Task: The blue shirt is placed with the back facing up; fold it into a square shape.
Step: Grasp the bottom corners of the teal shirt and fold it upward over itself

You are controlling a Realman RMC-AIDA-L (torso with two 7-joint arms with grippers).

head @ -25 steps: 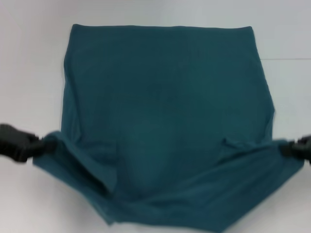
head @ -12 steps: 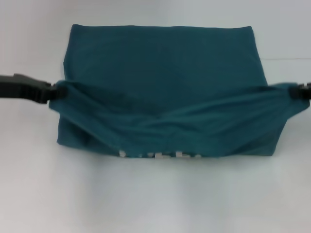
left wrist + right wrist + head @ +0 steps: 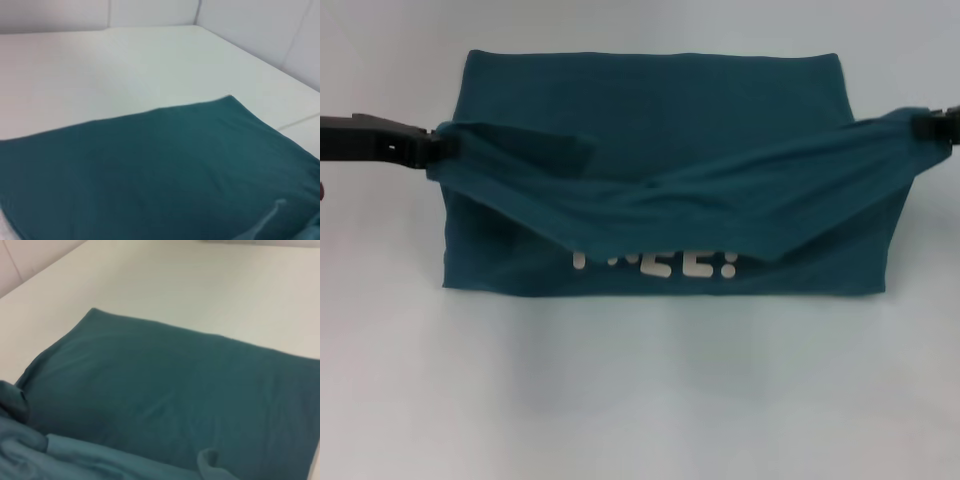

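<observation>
The blue shirt point(image 3: 660, 120) lies flat on the white table point(image 3: 640, 400), with its near portion lifted and carried back over the rest.

Left gripper point(image 3: 428, 150): positioned at the shirt's left edge, raised above the table. Its jaws are clamped on a corner of the lifted fabric, which bunches directly at the jaw tips.

Right gripper point(image 3: 932, 124): positioned at the shirt's right edge, at a similar height. Its jaws are clamped on the opposite corner of the same lifted layer.

Between the two sets of jaws the held layer spans the full width of the shirt and sags in the middle, hanging lowest roughly midway between them. Beyond the jaws, on the far side, the flat layer lies smooth up to its straight far edge.

Below the sagging layer, on the side nearer the robot, white block lettering point(image 3: 665, 262) is exposed on the fabric. The upper part of the letters is covered by the hanging fold; the word cannot be read in full.

Both wrist views show smooth shirt fabric point(image 3: 150, 170) point(image 3: 170, 390) on the table, with bunched, held fabric at the lower edge.
</observation>
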